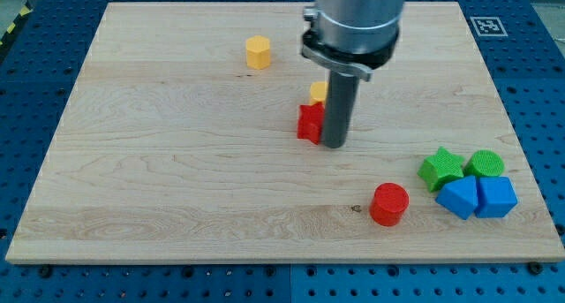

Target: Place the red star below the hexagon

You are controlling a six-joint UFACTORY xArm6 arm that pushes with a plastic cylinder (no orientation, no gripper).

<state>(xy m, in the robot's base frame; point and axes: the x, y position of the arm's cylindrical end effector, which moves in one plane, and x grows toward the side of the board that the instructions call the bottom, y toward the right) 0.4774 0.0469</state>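
Board (177, 170) is showing pale wood, matt, fine grain lines, one small dark knot. Rod ending in my tip (334, 145) is looking dark matt; collar (349, 51) above it is reading as brushed grey metal. Red cylinder (389, 203) and green star (440, 168) are showing smooth matt plastic tops. Surrounding blue base (35, 285) is looking like perforated painted metal.

red star (309, 122), yellow hexagon (257, 52), dark tip (333, 145)
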